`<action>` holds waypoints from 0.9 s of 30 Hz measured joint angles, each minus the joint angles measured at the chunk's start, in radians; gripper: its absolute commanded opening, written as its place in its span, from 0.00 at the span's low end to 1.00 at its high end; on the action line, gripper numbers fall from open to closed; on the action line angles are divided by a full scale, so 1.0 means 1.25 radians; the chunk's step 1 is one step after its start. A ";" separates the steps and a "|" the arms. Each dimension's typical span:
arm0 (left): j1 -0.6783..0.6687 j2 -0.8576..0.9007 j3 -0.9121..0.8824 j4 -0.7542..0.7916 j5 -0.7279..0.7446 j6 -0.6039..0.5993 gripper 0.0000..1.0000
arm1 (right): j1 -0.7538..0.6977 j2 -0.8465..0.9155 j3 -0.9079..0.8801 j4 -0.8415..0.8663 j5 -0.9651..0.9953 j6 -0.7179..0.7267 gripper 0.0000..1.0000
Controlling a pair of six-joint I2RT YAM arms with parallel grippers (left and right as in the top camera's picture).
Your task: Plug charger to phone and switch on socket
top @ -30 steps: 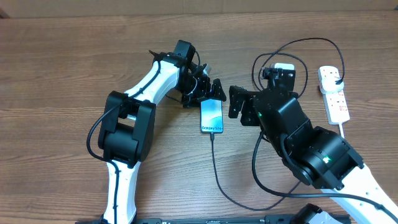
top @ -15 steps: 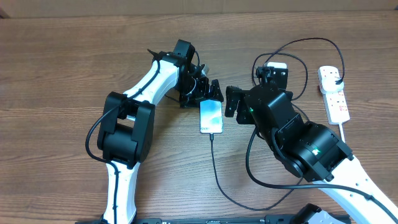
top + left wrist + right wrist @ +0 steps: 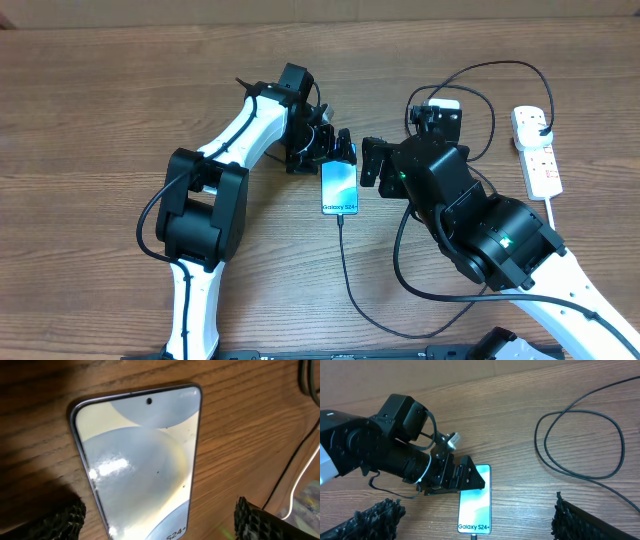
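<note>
left gripper (image 3: 342, 150): wide open and holding nothing. Its own camera caught only the two black ribbed fingers (image 3: 55, 522), cut off at the lower corners of the frame. The top end of the phone (image 3: 140, 460) lay between them, clear of both.
right gripper (image 3: 374, 165): also spread wide and empty. Its fingers (image 3: 590, 520) were cropped by the bottom edge of the wrist view, and from above much of it sat in the shadow of its own arm.
phone: flat on the table (image 3: 100, 100), screen up and lit, between the two grippers. The left one was at its top end and the right one high above the table, well away from it. Whether the left fingertips touched it could not be told from above.
charger (image 3: 350, 285): a thin black cable met the phone's bottom edge. The connector was too small to make out from above and cut off in the right wrist view. The cable ran toward the near edge, passed under the right arm, then looped behind it over to the socket.
socket (image 3: 540, 165): a white strip at the far right, well apart from the phone, with a white plug (image 3: 541, 124) in its upper end. Its switch positions could not be read.
white object (image 3: 455, 105): part of the right arm itself — its wrist camera.
</note>
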 measured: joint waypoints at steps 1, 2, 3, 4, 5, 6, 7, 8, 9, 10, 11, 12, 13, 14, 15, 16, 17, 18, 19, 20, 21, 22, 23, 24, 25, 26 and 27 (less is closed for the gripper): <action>0.001 0.000 0.003 -0.014 -0.007 0.001 1.00 | -0.004 0.000 0.000 -0.005 -0.001 0.000 1.00; 0.005 0.000 0.006 -0.031 -0.015 0.007 1.00 | -0.010 0.000 0.000 -0.010 0.000 0.000 0.98; 0.010 0.000 0.011 -0.052 -0.023 0.015 1.00 | -0.023 0.000 0.000 -0.020 -0.001 0.000 0.95; 0.015 0.000 0.014 -0.070 -0.031 0.022 1.00 | -0.038 0.001 0.000 -0.028 -0.001 0.002 0.90; 0.024 0.000 0.017 -0.095 -0.043 0.033 1.00 | -0.060 0.001 0.000 -0.037 -0.001 0.004 0.84; 0.035 0.000 0.021 -0.120 -0.055 0.045 1.00 | -0.092 0.001 0.000 -0.051 -0.002 0.003 0.72; 0.044 0.000 0.023 -0.136 -0.065 0.054 1.00 | -0.121 0.001 0.000 -0.058 -0.001 0.010 0.62; 0.065 -0.002 0.024 -0.164 -0.093 0.068 1.00 | -0.185 0.002 0.000 -0.073 -0.004 0.022 0.57; 0.075 -0.007 0.024 -0.175 -0.109 0.075 1.00 | -0.222 0.002 0.000 -0.080 -0.014 0.028 0.51; 0.086 -0.014 0.024 -0.187 -0.133 0.082 1.00 | -0.261 0.004 0.000 -0.081 -0.030 0.037 0.47; 0.091 -0.022 0.024 -0.195 -0.146 0.083 1.00 | -0.297 0.004 0.000 -0.083 -0.041 0.036 0.42; 0.099 -0.038 0.024 -0.207 -0.167 0.085 1.00 | -0.332 0.005 0.000 -0.086 -0.054 0.036 0.38; 0.106 -0.062 0.024 -0.218 -0.188 0.085 1.00 | -0.371 0.005 0.000 -0.088 -0.070 0.041 0.34; 0.110 -0.095 0.023 -0.229 -0.211 0.085 1.00 | -0.405 0.005 0.000 -0.090 -0.081 0.042 0.29; 0.111 -0.131 0.023 -0.234 -0.230 0.085 1.00 | -0.442 0.005 0.000 -0.092 -0.100 0.044 0.25; 0.109 -0.176 0.023 -0.240 -0.252 0.085 1.00 | -0.467 0.005 0.000 -0.093 -0.109 0.043 0.21; 0.107 -0.222 0.023 -0.244 -0.270 0.085 1.00 | -0.487 0.006 0.000 -0.093 -0.118 0.046 0.17; 0.103 -0.277 0.023 -0.247 -0.292 0.085 1.00 | -0.508 0.008 0.000 -0.093 -0.126 0.048 0.11; 0.098 -0.332 0.024 -0.249 -0.310 0.085 1.00 | -0.529 0.011 0.000 -0.093 -0.133 0.047 0.08; 0.094 -0.390 0.024 -0.251 -0.330 0.084 1.00 | -0.554 0.017 0.000 -0.093 -0.142 0.047 0.05; 0.089 -0.453 0.026 -0.256 -0.351 0.084 1.00 | -0.573 0.024 0.000 -0.094 -0.149 0.045 0.04; 0.086 -0.507 0.027 -0.261 -0.370 0.084 1.00 | -0.593 0.033 0.000 -0.094 -0.154 0.044 0.04; 0.083 -0.553 0.028 -0.268 -0.389 0.083 1.00 | -0.612 0.044 0.000 -0.094 -0.159 0.045 0.04; 0.081 -0.600 0.029 -0.278 -0.409 0.081 1.00 | -0.629 0.056 0.000 -0.093 -0.162 0.045 0.04; 0.078 -0.646 0.030 -0.292 -0.430 0.081 1.00 | -0.646 0.070 0.000 -0.093 -0.167 0.045 0.04; 0.077 -0.683 0.031 -0.305 -0.448 0.081 1.00 | -0.660 0.082 0.000 -0.093 -0.170 0.045 0.04; 0.077 -0.725 0.031 -0.327 -0.468 0.081 1.00 | -0.676 0.098 0.000 -0.094 -0.174 0.045 0.04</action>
